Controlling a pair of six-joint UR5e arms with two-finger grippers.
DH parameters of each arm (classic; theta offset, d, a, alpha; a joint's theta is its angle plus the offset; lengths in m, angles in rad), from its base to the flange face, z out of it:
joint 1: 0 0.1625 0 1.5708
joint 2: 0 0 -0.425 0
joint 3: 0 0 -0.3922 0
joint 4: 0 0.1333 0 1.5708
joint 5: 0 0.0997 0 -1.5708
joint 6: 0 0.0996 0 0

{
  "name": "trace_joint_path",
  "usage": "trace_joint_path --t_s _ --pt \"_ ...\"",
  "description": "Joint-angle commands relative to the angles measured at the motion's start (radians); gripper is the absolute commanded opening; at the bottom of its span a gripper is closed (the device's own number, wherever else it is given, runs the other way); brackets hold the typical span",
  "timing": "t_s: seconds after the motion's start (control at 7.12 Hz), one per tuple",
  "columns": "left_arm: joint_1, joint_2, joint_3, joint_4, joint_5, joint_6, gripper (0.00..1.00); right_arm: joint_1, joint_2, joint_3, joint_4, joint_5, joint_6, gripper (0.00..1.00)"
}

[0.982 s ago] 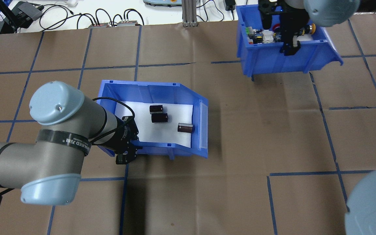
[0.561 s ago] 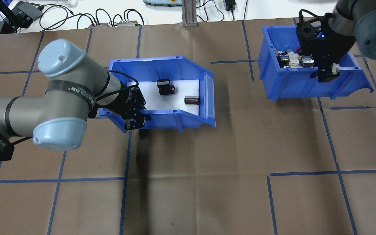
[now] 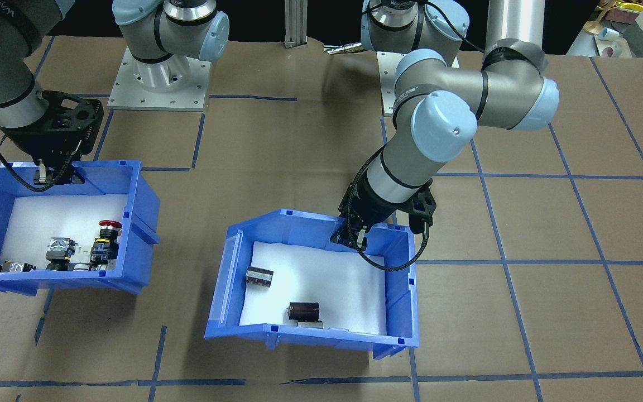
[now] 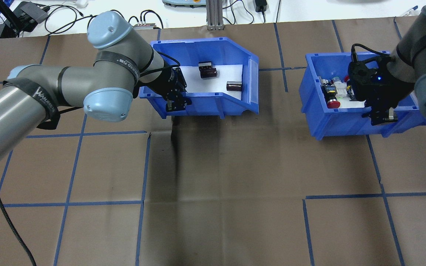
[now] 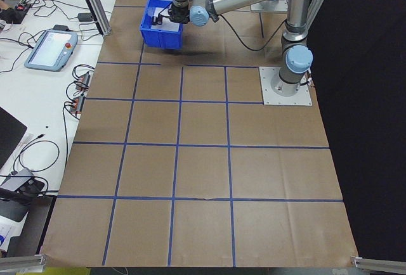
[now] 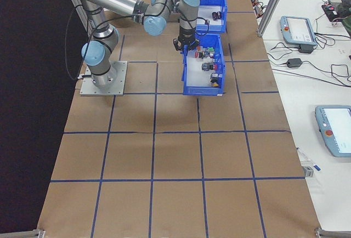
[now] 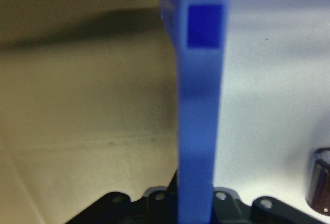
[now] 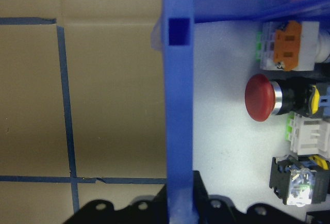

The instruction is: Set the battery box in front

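Battery box (image 4: 213,99) lifted above table (image 4: 235,184), left jaws clamped on its wall; right jaws pinch switch bin (image 4: 342,122) wall.

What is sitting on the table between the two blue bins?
Nothing: between the battery box and the switch bin, the overhead view shows only brown table cover with blue tape lines.

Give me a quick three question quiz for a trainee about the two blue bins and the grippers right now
1. True or false: the left gripper is shut on a wall of the battery box.
2. Which bin holds a red mushroom push button? A) battery box B) switch bin
3. Fill in: both bins have a white ____ floor.

Key: 1 true; 2 B; 3 foam.
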Motion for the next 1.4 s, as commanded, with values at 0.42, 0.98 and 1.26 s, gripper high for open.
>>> trace_joint_path --t_s 0.42,0.98,1.26 --pt "-0.079 -0.138 0.044 0.151 0.038 -0.151 0.0 -0.011 -0.002 0.008 -0.004 -0.006 -0.011 0.05" --pt "-0.1 -0.109 0.103 0.108 0.144 -0.15 0.88 -0.011 -0.002 0.008 -0.004 -0.011 -0.012 0.05" --pt "-0.078 0.004 0.17 -0.181 0.144 -0.068 0.9 -0.011 -0.002 0.008 -0.006 -0.011 -0.012 0.05"
